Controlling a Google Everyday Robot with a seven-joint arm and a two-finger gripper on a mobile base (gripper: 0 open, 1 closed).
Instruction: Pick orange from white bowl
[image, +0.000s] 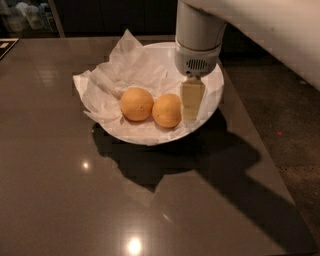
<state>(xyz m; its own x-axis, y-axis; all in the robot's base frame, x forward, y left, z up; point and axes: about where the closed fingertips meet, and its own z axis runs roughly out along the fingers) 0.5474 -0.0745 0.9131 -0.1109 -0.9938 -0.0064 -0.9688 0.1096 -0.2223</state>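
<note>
The white bowl (216, 87), lined with crumpled white paper, stands on the dark table. Two oranges lie side by side in its middle: a left one (136, 104) and a right one (166, 110). Both look pale orange, and a small dimple shows on each from here. My gripper (190, 116) hangs from the white arm and points down into the right half of the bowl. It is just right of the right orange, very close to it or touching it. It holds nothing that I can see.
The paper (120, 75) sticks up over the bowl's left and back rim. The dark glossy table (75, 200) ends at an edge on the right (265, 165), with floor beyond. My arm's shadow falls in front of the bowl.
</note>
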